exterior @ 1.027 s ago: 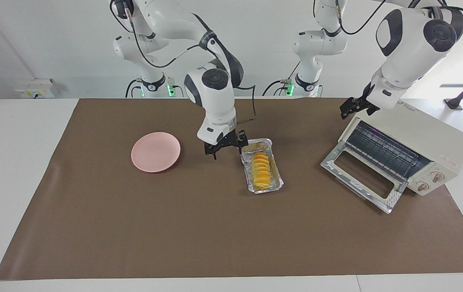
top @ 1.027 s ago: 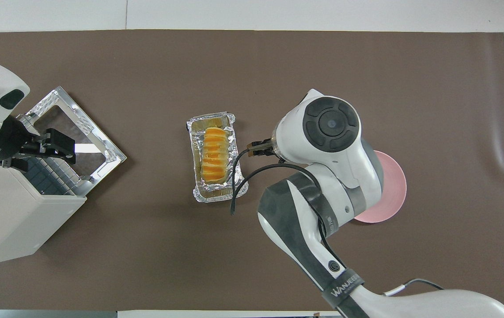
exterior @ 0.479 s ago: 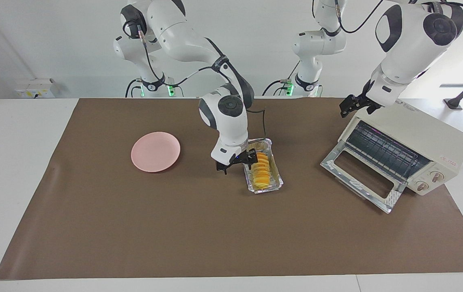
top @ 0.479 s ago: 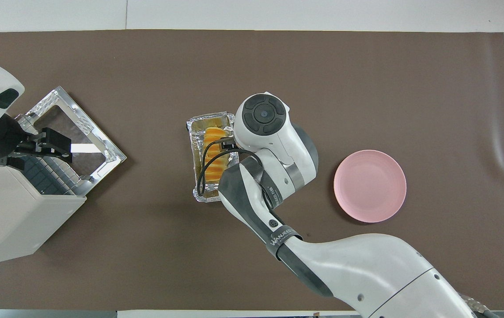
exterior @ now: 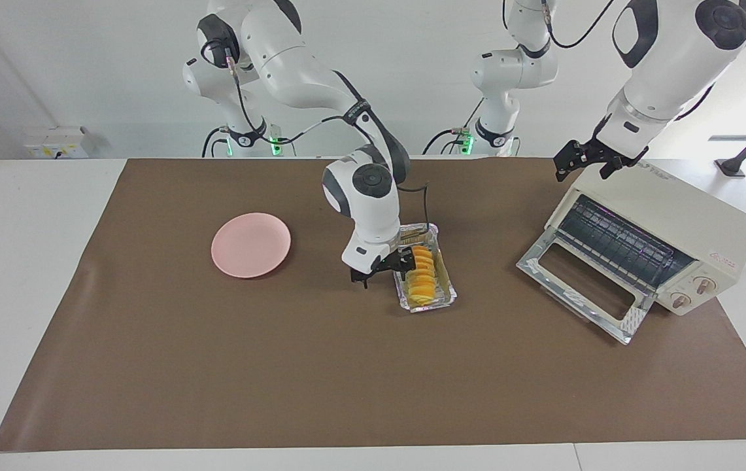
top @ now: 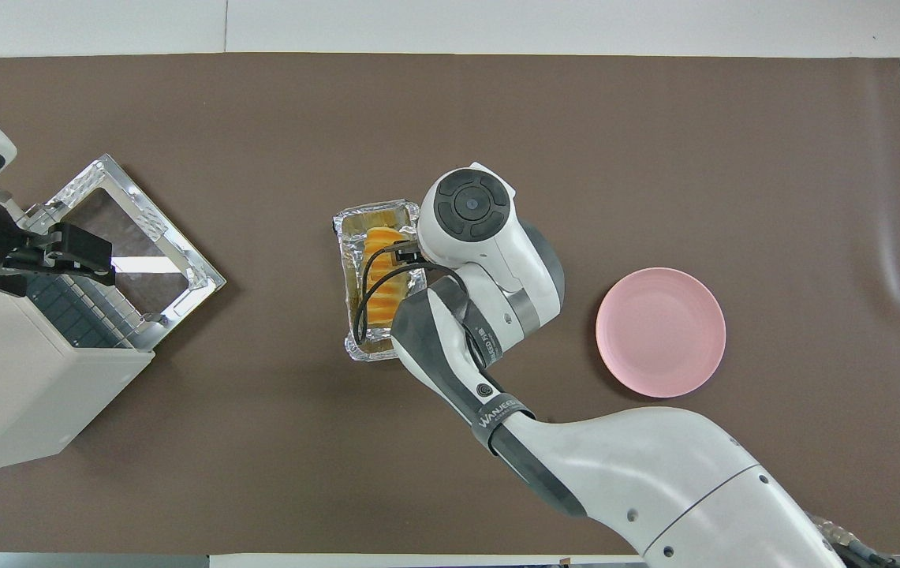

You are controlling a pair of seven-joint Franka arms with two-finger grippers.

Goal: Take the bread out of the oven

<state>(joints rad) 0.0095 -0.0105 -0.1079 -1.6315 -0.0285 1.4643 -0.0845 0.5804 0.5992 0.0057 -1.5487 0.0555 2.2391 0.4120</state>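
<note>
bread (exterior: 421, 276) sits in the foil tray (exterior: 443, 296) mid-counter (exterior: 281, 366), out of the oven (exterior: 686, 229). right pincer (exterior: 386, 267) is low at the tray's 9 o'clock edge in the facing view, fingers apart. oven door (exterior: 582, 291) hangs open; left pincer (exterior: 592, 160) hovers over the oven top, wide open. pink plate (exterior: 251, 244) lies toward the right arm's end.

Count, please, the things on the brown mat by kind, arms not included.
Bread: 1
Foil tray: 1
Pink plate: 1
Oven: 1
Total: 4
</note>
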